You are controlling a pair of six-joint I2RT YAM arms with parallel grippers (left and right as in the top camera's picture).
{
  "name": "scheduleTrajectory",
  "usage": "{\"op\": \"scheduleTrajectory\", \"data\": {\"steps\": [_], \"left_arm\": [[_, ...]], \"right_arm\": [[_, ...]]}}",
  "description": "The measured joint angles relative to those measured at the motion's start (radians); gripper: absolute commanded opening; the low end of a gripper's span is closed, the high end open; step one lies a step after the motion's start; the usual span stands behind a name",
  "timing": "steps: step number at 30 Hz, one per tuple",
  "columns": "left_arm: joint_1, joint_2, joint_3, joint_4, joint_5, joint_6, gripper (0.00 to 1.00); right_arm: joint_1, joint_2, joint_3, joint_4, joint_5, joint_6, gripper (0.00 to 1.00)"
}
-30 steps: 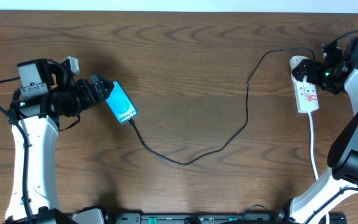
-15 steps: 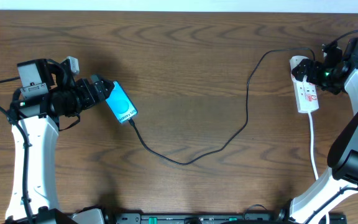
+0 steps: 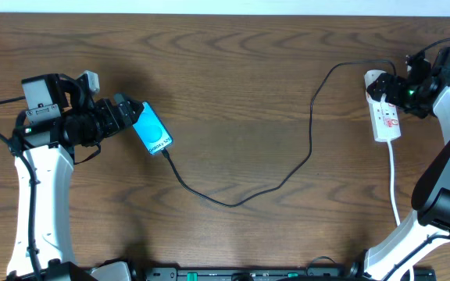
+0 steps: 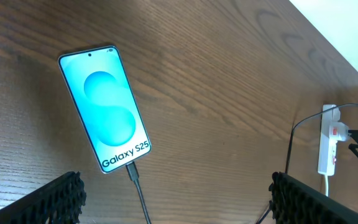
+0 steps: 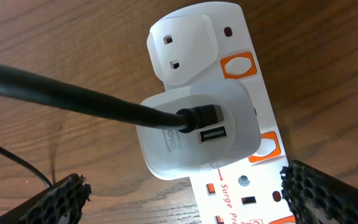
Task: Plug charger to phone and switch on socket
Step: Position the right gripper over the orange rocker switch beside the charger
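Observation:
The phone (image 3: 154,133) lies flat at the left with its blue screen lit; it also shows in the left wrist view (image 4: 106,115). The thin black charger cable (image 3: 241,199) is plugged into the phone's lower end (image 4: 133,172) and runs across the table to a white adapter (image 5: 191,134) seated in the white socket strip (image 3: 383,109). My left gripper (image 3: 127,113) is open and empty, just left of the phone. My right gripper (image 3: 397,90) is open over the strip's far end, around the adapter, its fingertips (image 5: 328,193) wide apart. Orange switches (image 5: 238,65) show beside the adapter.
The strip's thick white cord (image 3: 394,183) runs toward the front edge beside my right arm. The black cable loops across the middle of the brown wooden table (image 3: 233,70). A white wall edge lies at the far side.

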Motion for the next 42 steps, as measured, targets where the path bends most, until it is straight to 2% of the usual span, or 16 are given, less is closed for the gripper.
{"op": "scheduleTrajectory", "data": {"steps": [9,27,42], "left_arm": [[0.000,0.000,0.000,0.000,0.000,0.000,0.95],[0.000,0.000,0.000,0.000,0.000,0.000,0.94],[0.000,0.000,0.000,0.000,0.000,0.000,0.95]], "right_arm": [[0.000,0.065,0.000,0.012,-0.013,0.009,0.99],[0.021,0.066,0.003,0.034,-0.012,0.059,0.99],[0.071,0.067,0.006,0.074,0.084,0.142,0.99]]}}
